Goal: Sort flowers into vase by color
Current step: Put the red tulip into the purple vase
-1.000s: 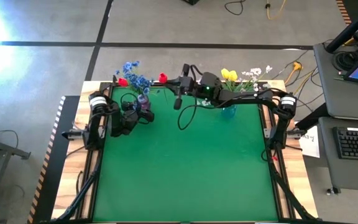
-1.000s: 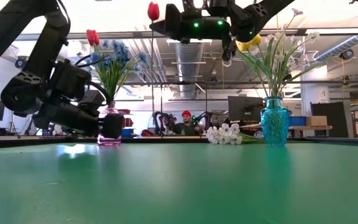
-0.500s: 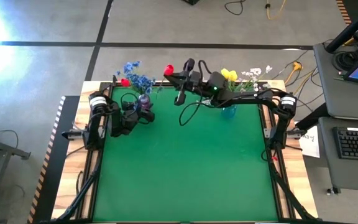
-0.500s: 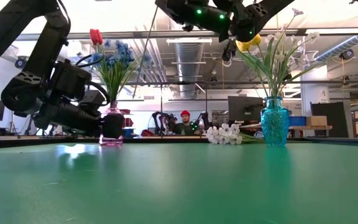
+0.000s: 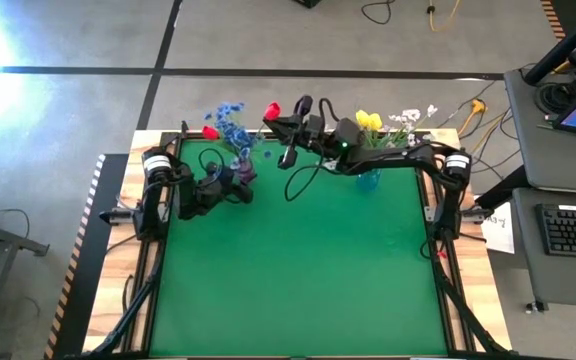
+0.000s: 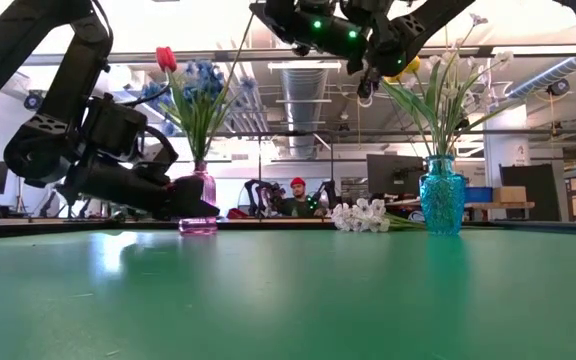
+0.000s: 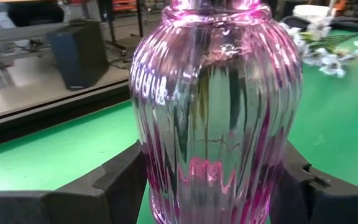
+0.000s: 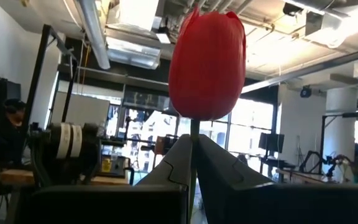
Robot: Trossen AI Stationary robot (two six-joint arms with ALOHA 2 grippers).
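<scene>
While right gripper [image 8: 191, 165] pinches red tulip [image 8: 207, 65] stem, light, floppy, we note it above-right of pink vase [image 7: 213, 112] | left gripper [image 7: 213, 186] clasps the vase's slick, fragile belly.

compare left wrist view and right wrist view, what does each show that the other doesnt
Only the left wrist view shows the pink glass vase clasped between the left gripper fingers, with white blossoms lying on the green table. Only the right wrist view shows a red tulip, its stem pinched in the shut right gripper. Both share the room behind.
</scene>
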